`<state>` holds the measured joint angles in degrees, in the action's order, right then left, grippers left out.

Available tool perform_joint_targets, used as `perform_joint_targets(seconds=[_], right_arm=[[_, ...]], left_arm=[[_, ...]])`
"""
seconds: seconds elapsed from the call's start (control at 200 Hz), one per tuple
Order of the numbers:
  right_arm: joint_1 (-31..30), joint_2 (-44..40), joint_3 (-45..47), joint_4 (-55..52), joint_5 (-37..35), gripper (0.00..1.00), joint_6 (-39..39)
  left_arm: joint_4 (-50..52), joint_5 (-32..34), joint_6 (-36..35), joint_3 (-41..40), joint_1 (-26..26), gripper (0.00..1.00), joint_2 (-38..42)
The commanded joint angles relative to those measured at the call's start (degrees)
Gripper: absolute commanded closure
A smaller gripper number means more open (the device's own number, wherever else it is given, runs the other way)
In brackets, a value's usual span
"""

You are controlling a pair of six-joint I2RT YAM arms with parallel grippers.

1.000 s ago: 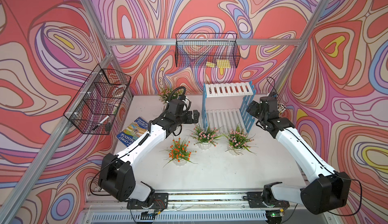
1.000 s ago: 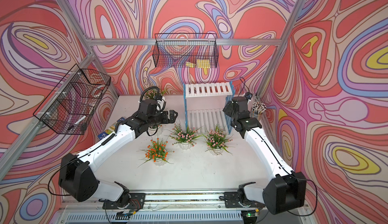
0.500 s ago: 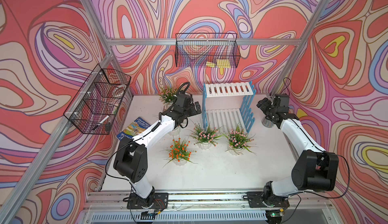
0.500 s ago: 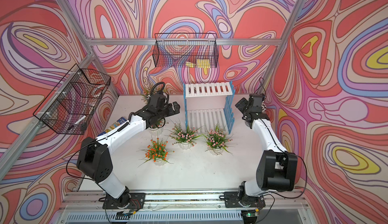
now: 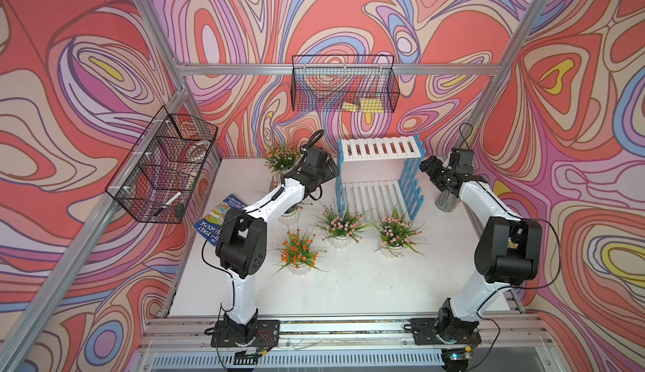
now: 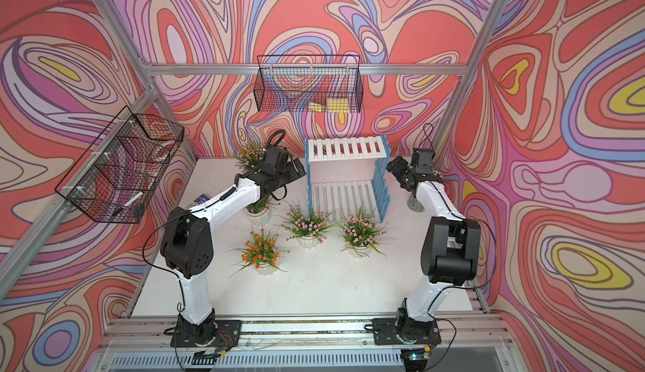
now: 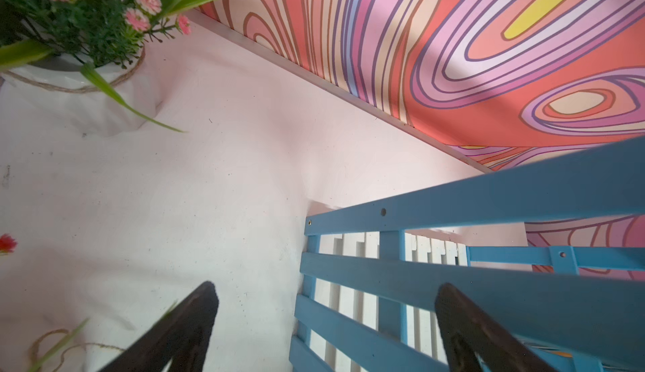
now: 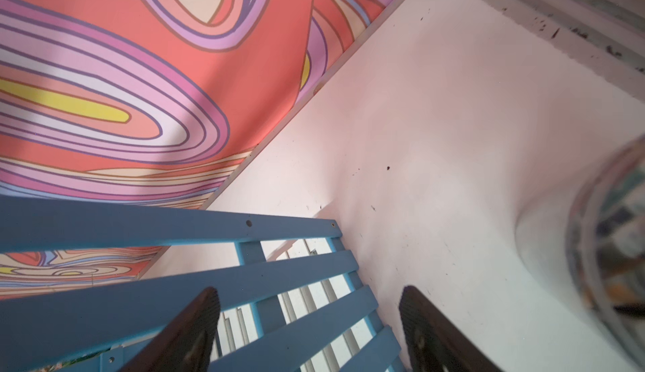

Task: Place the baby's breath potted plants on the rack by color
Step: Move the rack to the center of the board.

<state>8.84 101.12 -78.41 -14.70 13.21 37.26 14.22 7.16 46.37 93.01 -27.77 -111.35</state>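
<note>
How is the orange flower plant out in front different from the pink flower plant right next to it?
Flowers: the orange plant has bright orange ones; the pink plant has pale pink ones. Place: the pink plant stands just before the lower shelf of the rack; the orange plant stands farther out. Both have grassy green leaves and white ribbed pots, stand upright, and are not yet on the rack.

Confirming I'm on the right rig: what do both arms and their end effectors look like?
The left arm and right arm have white link shells and black joint housings, mounted on a metal rail. Black cables run along them. The left end effector and right end effector each carry two dark tapering fingers.
</note>
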Motion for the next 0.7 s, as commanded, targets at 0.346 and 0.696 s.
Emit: perform_joint_targets(seconds=[0.346, 0.696], right_arm=[[-1.97, -1.30, 3.92, 2.05, 4.98, 0.15, -3.32], [-5.56, -5.18, 6.14, -0.10, 3.40, 0.15, -4.62]], left_arm=[[2.09, -1.04, -1.46, 2.67, 0.50, 0.00, 0.32], [1.85, -2.92, -2.59, -0.34, 2.99, 0.00, 3.06]])
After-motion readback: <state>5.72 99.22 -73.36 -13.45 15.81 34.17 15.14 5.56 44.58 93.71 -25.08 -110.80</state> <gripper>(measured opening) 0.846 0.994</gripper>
